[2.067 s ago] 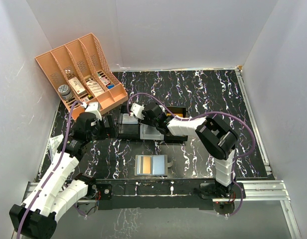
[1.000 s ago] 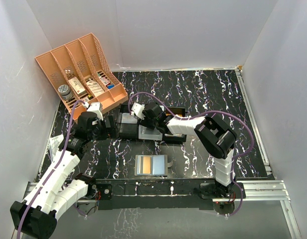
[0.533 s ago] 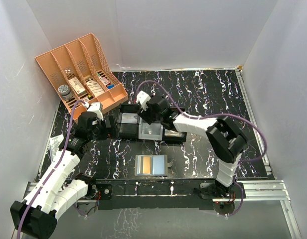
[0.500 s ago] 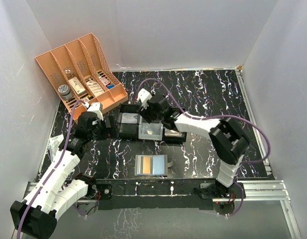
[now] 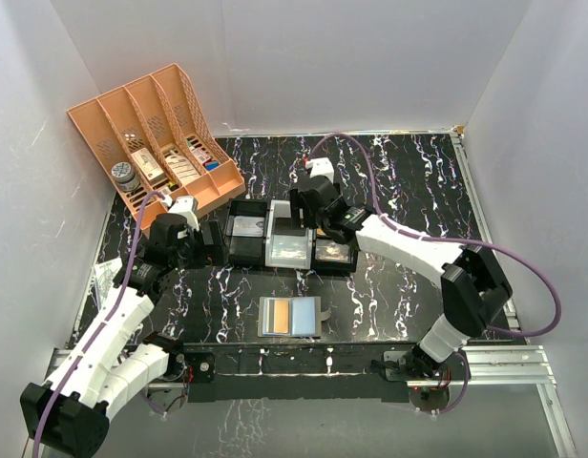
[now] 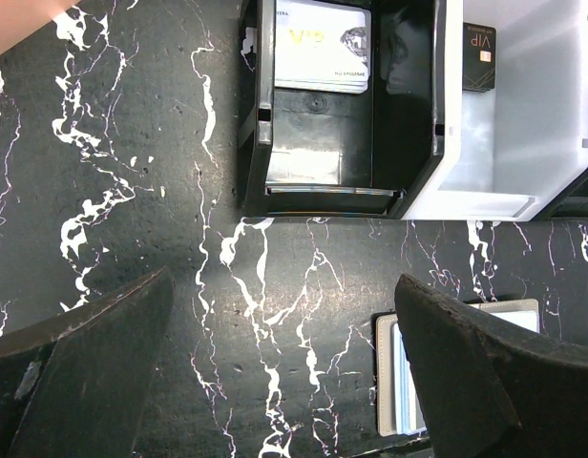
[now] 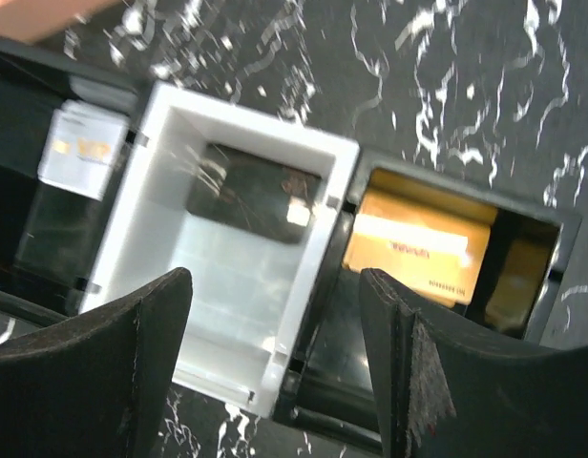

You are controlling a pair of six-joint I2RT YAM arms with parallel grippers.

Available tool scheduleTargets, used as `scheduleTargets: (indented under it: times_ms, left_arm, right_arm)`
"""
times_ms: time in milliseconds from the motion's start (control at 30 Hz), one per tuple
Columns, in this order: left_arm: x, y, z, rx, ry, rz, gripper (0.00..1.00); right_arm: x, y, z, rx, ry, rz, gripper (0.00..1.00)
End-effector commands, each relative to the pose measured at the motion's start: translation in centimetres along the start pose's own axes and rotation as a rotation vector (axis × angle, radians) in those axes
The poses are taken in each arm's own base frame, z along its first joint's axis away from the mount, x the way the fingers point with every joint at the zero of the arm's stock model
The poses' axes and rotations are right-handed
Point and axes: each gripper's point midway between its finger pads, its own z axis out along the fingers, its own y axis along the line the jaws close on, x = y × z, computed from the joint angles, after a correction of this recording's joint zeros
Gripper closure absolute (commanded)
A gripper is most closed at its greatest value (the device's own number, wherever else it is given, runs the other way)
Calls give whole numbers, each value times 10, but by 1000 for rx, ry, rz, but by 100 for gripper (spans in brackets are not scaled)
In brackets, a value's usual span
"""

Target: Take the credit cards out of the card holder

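The card holder [image 5: 290, 317] lies open and flat near the front edge, with a gold-orange card [image 5: 275, 318] in its left panel and a pale-blue face on the right. Its edge shows in the left wrist view [image 6: 388, 382]. A pale card [image 6: 323, 45] lies in the left black tray, a dark card [image 7: 251, 191] in the white tray [image 5: 288, 250], and a gold card [image 7: 418, 243] in the right black tray [image 5: 334, 252]. My right gripper [image 5: 306, 219] [image 7: 275, 372] is open and empty above the white tray. My left gripper [image 5: 210, 245] [image 6: 284, 372] is open and empty, left of the trays.
A peach rack [image 5: 160, 134] with small boxes and a jar stands at the back left. The left black tray [image 5: 247, 234] adjoins the white one. White walls close in the table on three sides.
My right arm has swung up from low over the white tray to the right and back, and is still above the white tray. The left arm has barely moved.
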Motion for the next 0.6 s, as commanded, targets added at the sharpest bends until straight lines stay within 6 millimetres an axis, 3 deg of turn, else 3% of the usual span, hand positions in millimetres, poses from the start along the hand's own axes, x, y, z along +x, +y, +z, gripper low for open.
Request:
scheduleTargets:
  times_ms: [0, 200, 300, 567]
  left_arm:
    - [-5, -4, -1, 22, -12, 13, 1]
    - [-3, -5, -1, 33, -8, 15, 1]
    - [-3, -6, 0, 36, -4, 17, 1]
    - [-1, -7, 2, 41, 7, 20, 1]
  right_arm:
    - [16, -10, 0, 96, 99, 78, 30]
    - [37, -13, 12, 132, 175, 39, 30]
    - [47, -29, 18, 216, 193, 14, 31]
    - [47, -50, 21, 270, 193, -9, 33]
